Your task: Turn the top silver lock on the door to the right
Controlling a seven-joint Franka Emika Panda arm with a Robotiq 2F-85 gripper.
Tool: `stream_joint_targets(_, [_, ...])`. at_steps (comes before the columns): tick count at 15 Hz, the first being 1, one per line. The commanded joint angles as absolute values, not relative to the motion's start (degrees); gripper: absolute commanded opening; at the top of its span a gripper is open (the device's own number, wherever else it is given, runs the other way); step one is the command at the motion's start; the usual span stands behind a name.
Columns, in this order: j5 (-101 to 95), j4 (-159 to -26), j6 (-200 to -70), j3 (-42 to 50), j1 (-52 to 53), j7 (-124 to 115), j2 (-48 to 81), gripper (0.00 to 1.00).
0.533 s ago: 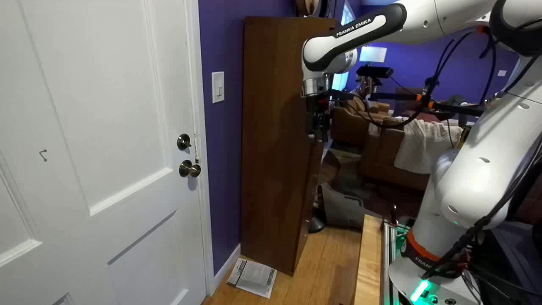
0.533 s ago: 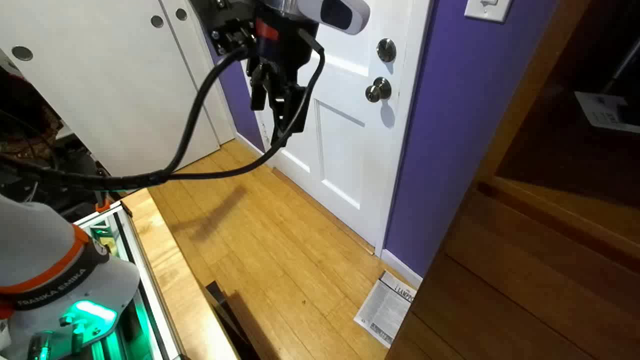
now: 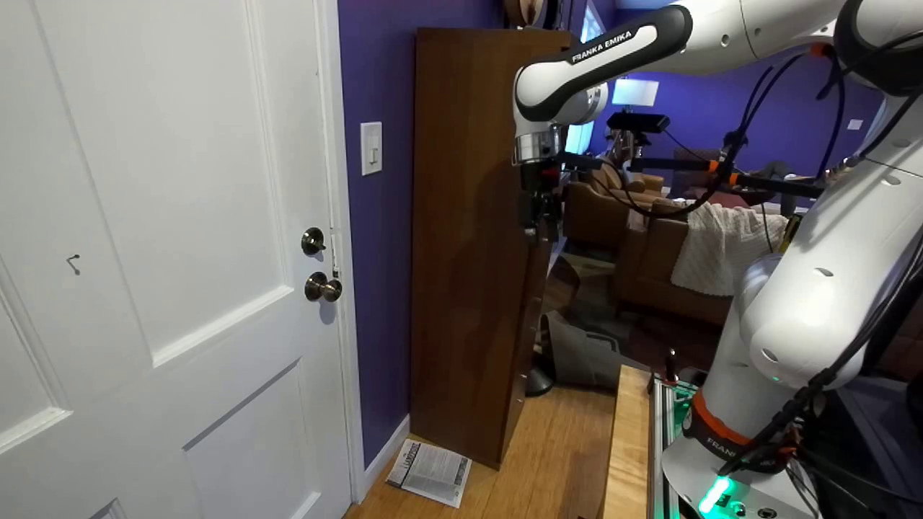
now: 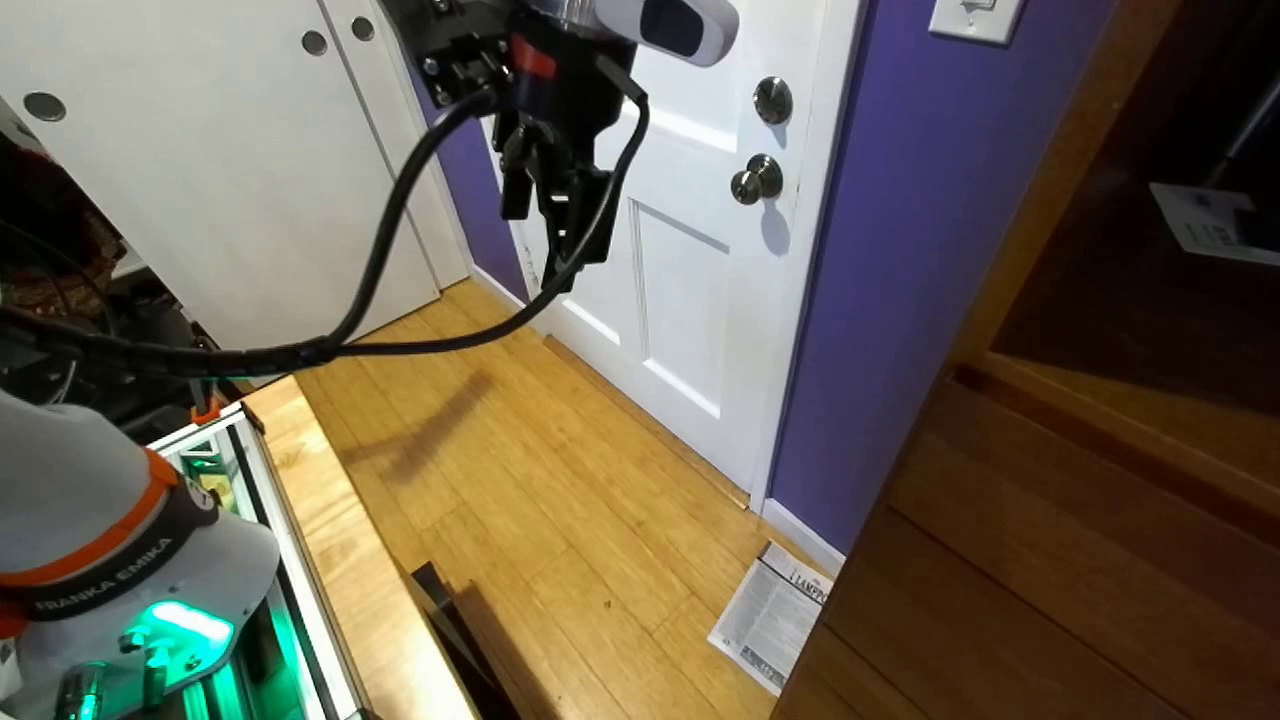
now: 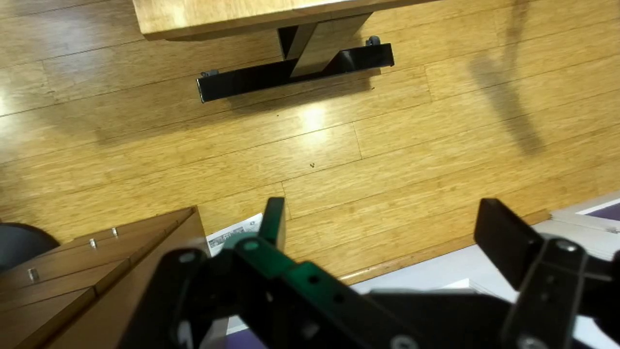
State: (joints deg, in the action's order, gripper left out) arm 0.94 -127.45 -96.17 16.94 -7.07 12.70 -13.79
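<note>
Arm [image 3: 807,310] barely shifted; end effector [image 5: 380,218] spread wide, holding nothing, apart from door [image 3: 180,202].

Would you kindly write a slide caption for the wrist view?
The open gripper above the wooden floor, with the white door and a newspaper partly hidden behind it.

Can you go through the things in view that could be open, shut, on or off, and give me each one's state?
Gripper: open, holding nothing
Door: closed
Top silver lock: untouched; locked or unlocked, can't tell
Cabinet drawers: look shut
Robot base light: on, glowing green
Light switch: too small to tell
Background lamp: can't tell if lit
</note>
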Motion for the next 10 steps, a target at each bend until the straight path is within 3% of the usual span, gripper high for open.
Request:
stream_joint_targets(1, [1.2,-127.4,-96.1,15.7,-8.5,13.0,-13.7,1.00])
stream_joint_targets(5, [-0.3,-127.5,-97.2,14.7,-8.5,11.1,-14.0,1.00])
stream_joint_targets(10, [-8.6,-128.6,-103.8,5.9,-5.0,4.6,-15.7,1.00])
